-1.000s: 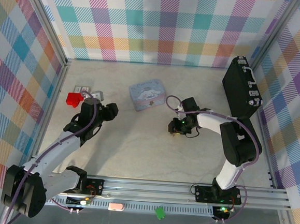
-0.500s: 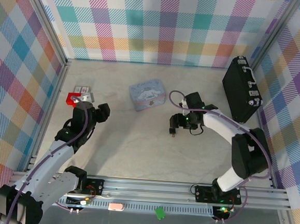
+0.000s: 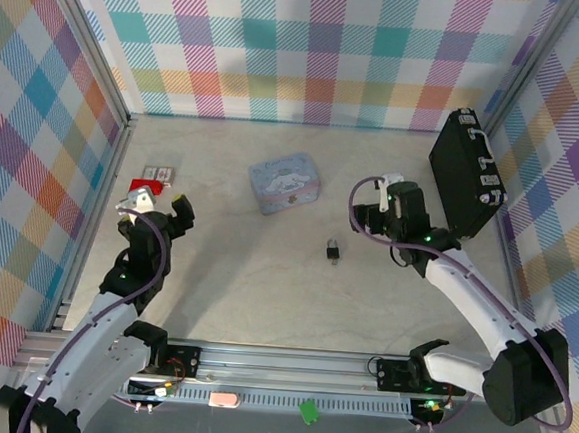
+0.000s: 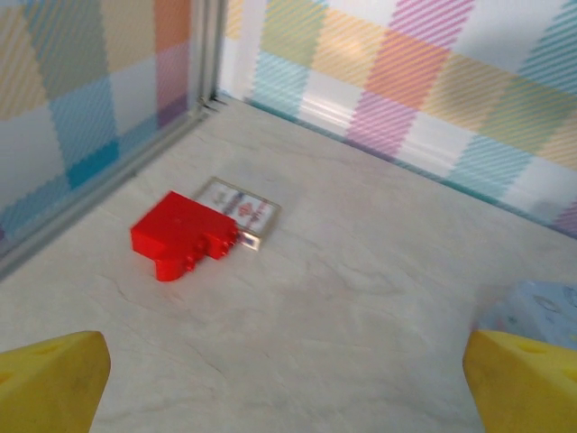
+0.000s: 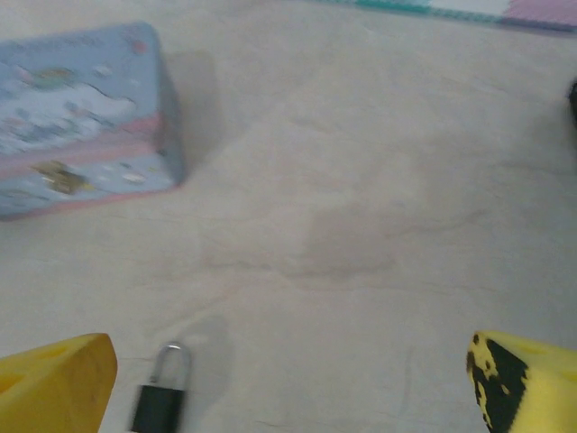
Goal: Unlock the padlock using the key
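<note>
The padlock (image 3: 333, 249), a tiny black block with a silvery shackle, lies alone on the pale table (image 3: 265, 275) near the middle. In the right wrist view the padlock (image 5: 160, 401) sits at the bottom left, just inside the left yellow fingertip (image 5: 56, 383). My right gripper (image 3: 368, 209) hovers up and to the right of it, open and empty (image 5: 288, 388). At the left, beside the red block (image 3: 143, 187), my left gripper (image 3: 157, 204) is open with only bare table between its yellow fingertips (image 4: 288, 388). The key sticks out of the bottom of the padlock.
A light blue cartoon tin (image 3: 285, 182) stands behind the padlock. A black case (image 3: 465, 172) leans at the right wall. The red block (image 4: 185, 233) lies against a small printed card (image 4: 242, 209) by the left wall rail (image 3: 98, 201).
Both grippers have opened wide. The right one let go of the padlock and drew back to the right; the padlock stays on the table. The left arm pulled back to the left.
</note>
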Robot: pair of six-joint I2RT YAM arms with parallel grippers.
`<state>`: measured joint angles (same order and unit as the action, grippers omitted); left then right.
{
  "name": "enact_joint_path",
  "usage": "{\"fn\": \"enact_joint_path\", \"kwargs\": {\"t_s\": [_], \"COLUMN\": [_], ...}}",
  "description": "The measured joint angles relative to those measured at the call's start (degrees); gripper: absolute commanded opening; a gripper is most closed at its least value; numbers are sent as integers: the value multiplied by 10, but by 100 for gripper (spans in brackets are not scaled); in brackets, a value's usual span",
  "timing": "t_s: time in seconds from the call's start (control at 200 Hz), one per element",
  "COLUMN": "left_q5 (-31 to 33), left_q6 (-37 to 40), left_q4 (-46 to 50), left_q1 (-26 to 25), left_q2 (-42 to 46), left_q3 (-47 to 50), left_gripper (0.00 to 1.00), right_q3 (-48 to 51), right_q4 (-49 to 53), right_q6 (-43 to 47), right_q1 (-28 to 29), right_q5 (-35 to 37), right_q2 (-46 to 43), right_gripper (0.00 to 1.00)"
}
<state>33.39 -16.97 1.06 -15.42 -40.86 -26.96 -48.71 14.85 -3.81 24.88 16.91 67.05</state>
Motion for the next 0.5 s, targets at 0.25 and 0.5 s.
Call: {"fn": "enact_joint_path", "kwargs": {"t_s": [0.25, 0.5], "left_q5": [-3, -53], "left_q6": [76, 155], "left_q4": [-189, -359], "left_q1": [6, 11], "left_q2": [-118, -314], "left_q3": [81, 84], "left_gripper": [100, 100], "right_q3": [63, 150], "right_q4": [-71, -213], "right_q6": [-14, 3], "right_q1": [-36, -86], "right_q5": [127, 145], "right_q2": [44, 72], "right_gripper": [99, 99]}}
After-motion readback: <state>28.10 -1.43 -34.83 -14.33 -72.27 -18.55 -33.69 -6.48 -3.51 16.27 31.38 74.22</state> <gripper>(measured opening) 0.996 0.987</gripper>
